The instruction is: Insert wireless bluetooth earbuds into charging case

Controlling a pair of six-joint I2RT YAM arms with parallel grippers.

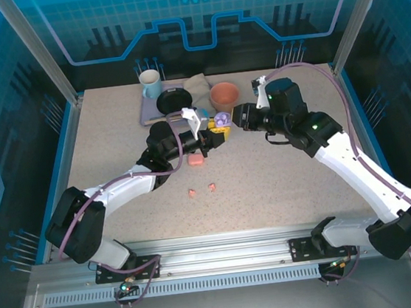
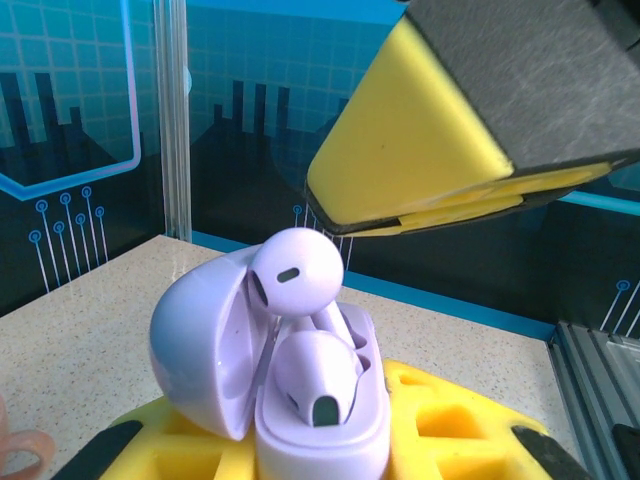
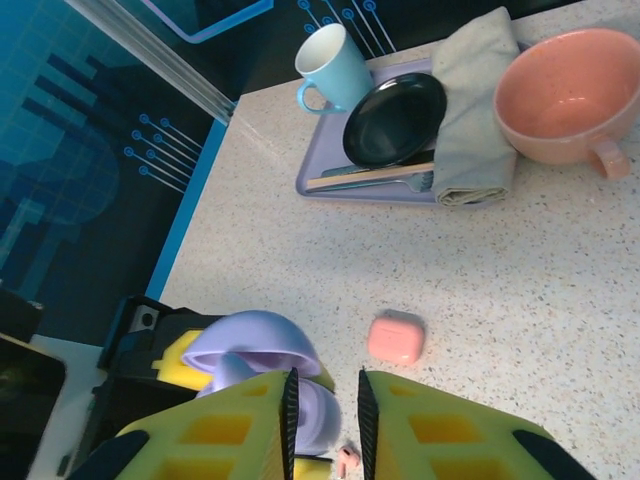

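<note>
- Left gripper (image 2: 312, 445) clamps the open lilac case (image 2: 320, 425).
- 2 glossy lilac buds (image 2: 295, 275) sit inside, 1 sticking up.
- Right gripper (image 3: 324, 400): narrow gap, grip unclear.

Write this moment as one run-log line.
left gripper: holds open lilac case | inside: seated bud, protruding bud | right gripper: above them

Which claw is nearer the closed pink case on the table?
Left. The left claw hangs just beyond the pink case; the right claw is farther right, past the lilac case.
</note>
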